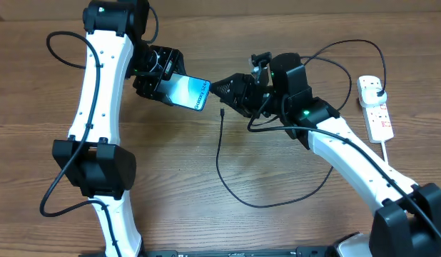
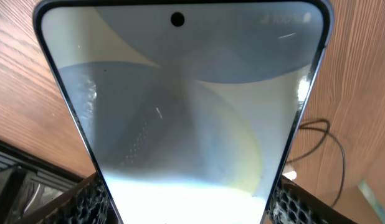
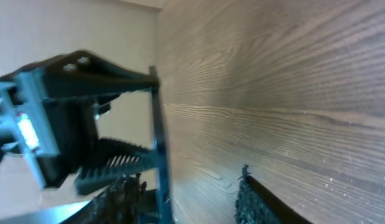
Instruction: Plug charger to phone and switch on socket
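My left gripper (image 1: 162, 80) is shut on the phone (image 1: 188, 92) and holds it tilted above the table, with its blue screen facing up. In the left wrist view the phone (image 2: 192, 112) fills the frame between the two fingers. My right gripper (image 1: 222, 88) is open at the phone's right end. In the right wrist view the phone's thin edge (image 3: 159, 149) stands between the spread fingers (image 3: 180, 199). The charger's connector tip (image 1: 222, 112) lies on the table just below the right gripper, not held. Its thin black cable (image 1: 238, 198) loops toward the front. The white socket (image 1: 377, 114) lies at the far right.
A white plug (image 1: 378, 92) sits at the socket's far end. The socket's white cord (image 1: 389, 153) runs toward the front right. The arms' own black cables arc over the back of the wooden table (image 1: 277, 228).
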You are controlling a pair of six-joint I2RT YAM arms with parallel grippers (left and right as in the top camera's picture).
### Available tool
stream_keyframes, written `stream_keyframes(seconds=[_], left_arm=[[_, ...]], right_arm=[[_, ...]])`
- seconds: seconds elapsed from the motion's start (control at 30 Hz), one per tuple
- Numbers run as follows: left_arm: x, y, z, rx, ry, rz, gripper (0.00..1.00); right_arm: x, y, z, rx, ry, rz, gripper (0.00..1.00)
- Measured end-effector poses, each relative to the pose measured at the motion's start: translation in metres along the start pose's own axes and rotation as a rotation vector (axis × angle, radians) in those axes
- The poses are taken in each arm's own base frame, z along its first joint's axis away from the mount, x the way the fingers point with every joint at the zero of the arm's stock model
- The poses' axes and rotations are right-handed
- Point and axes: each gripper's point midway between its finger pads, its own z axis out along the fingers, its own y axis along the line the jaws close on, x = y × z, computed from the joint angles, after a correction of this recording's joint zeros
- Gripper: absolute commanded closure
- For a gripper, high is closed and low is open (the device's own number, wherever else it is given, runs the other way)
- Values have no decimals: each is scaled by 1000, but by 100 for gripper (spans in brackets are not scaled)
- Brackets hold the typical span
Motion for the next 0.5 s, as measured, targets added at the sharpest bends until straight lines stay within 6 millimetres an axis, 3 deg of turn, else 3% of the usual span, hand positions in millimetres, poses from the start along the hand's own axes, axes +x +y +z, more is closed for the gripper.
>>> stream_keyframes(seconds=[0.13, 0.37, 0.5], left_arm=[[6, -1, 2, -3, 9, 4, 46], [13, -2, 4, -4, 27, 14, 47], [24, -3, 6, -2, 58, 27, 47]], right_arm=[[2, -5, 9, 5, 13, 14, 50], [11, 8, 18, -26, 18, -12, 50], [12, 9, 21, -17, 0, 1, 59]])
